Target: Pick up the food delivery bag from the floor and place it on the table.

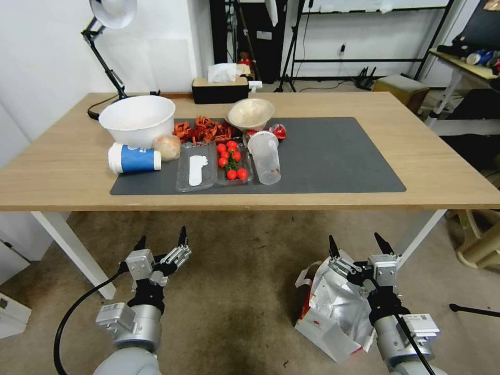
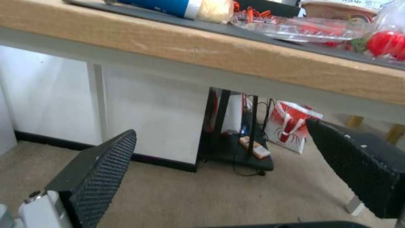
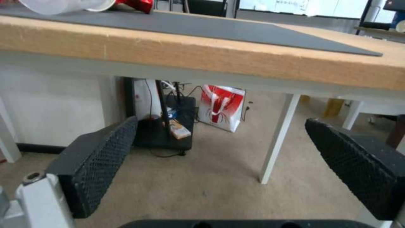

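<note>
Light-wood surface (image 1: 364, 104) with white legs fills the upper half of the head view, carrying a dark grey mat (image 1: 333, 156). Clustered on the mat toward 10 o'clock are a large white bowl (image 1: 138, 119), a blue-and-white cup (image 1: 134, 159) lying on its side, a clear tray of cherry tomatoes (image 1: 232, 160), a toppled clear plastic cup (image 1: 264, 156) and a smaller beige bowl (image 1: 251, 113). A black tissue box (image 1: 220, 89) sits at the far edge near 12 o'clock, and a desk lamp (image 1: 107, 31) rises at 11 o'clock, its head cut off by the top edge.

Below the near edge lies the floor (image 1: 245, 271), brownish-grey carpet with dark stains. The food delivery bag (image 1: 336, 312) lies on it at about 5 o'clock, crumpled, its silver foil lining exposed and a small round red logo on its white side; part of it is hidden behind the right arm.

The right gripper (image 1: 354, 242) hovers high above the bag's far end, fingers spread apart and holding nothing. The left gripper (image 1: 161, 239) hangs at 7 o'clock over bare carpet, well apart from the bag, fingers likewise spread and empty.

Both wrist views look under the surface's edge, where a second red-and-white bag (image 3: 221, 107) stands far off on the carpet, its large red print clearly visible.
</note>
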{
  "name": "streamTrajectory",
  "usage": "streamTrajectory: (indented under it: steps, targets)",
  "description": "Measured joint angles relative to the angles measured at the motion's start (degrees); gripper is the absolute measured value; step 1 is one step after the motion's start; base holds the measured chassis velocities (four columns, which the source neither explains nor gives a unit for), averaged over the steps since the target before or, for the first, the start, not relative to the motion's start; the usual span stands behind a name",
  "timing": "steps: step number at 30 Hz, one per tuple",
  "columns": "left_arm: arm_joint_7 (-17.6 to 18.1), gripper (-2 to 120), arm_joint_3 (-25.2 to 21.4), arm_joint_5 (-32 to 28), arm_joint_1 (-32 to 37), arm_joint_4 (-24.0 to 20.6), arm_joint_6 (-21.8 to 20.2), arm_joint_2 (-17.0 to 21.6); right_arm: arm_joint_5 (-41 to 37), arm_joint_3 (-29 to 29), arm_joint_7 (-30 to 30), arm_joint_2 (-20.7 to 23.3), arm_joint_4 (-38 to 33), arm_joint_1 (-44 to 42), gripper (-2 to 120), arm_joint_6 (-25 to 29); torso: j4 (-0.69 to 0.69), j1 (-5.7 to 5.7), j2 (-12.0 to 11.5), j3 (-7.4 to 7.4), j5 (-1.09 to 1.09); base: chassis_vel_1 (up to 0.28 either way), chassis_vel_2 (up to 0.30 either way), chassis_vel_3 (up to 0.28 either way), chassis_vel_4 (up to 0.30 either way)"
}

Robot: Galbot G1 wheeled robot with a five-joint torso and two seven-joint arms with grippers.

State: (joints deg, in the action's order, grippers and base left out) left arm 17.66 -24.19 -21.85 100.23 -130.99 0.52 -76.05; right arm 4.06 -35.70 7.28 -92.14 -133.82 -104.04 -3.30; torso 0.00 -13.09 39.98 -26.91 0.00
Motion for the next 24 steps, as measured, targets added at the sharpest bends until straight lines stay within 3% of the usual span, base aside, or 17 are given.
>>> streamTrajectory:
  steps: [24]
  targets:
    - [-0.02, 100, 0.02, -0.15, 0.01, -0.11, 0.05, 0.15, 0.51, -0.01, 0.21, 0.0, 0.01, 0.1, 100, 0.0, 0.0, 2.42, -5.92, 3.52, 0.0, 0.0, 0.0, 0.0, 0.0]
